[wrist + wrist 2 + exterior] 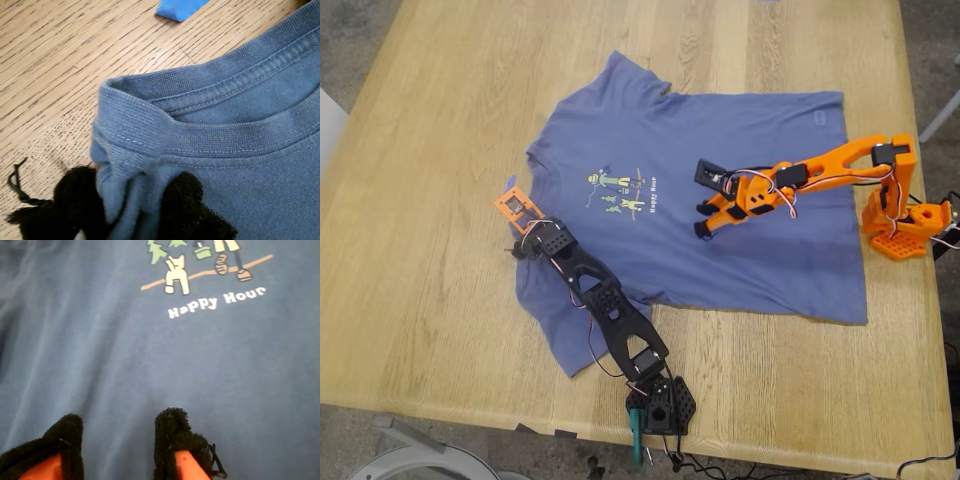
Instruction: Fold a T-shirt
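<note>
1 T-shirt (740, 230) flat on counter (420, 300) | my first pincer (132, 215) clamps its collar, exterior view's left | my second pincer (117, 440) parted, hovering over chest, centre-right

T-shirt (720, 220): 1, periwinkle blue
Cartoon figures on chest print (618, 190): count uncertain, too small in exterior view
Text lines on print: 1, "Happy Hour" (217, 302)
Sleeves visible: 2
Arms: 2 (1 black, 1 orange)
Grippers: 2: first gripper (132, 212), second gripper (117, 440)
Table (440, 300): 1, wood
Blue strip (180, 7): 1
</note>
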{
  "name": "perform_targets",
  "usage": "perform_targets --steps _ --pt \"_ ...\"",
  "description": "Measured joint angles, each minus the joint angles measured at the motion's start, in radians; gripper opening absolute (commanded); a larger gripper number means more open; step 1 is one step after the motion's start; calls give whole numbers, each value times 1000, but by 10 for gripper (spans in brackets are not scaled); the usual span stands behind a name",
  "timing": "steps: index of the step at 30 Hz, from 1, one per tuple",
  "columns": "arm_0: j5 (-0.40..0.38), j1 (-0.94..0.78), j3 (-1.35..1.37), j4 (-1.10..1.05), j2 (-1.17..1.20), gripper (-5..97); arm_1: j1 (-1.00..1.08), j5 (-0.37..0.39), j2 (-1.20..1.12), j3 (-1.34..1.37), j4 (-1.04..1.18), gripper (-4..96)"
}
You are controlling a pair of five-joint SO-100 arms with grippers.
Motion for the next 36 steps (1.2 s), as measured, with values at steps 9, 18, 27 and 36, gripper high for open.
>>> perform_targets --steps 9,18,27,36 --pt "-12 2 -11 0 -3 42 -51 66 -20 -31 51 243" --pt "-31 2 -14 0 -3 1 -40 87 -20 -31 104 253" --pt "-31 6 -21 0 -14 1 -12 87 -46 -31 92 258" --pt "-31 6 -25 0 -17 1 -28 112 -94 -5 20 258"
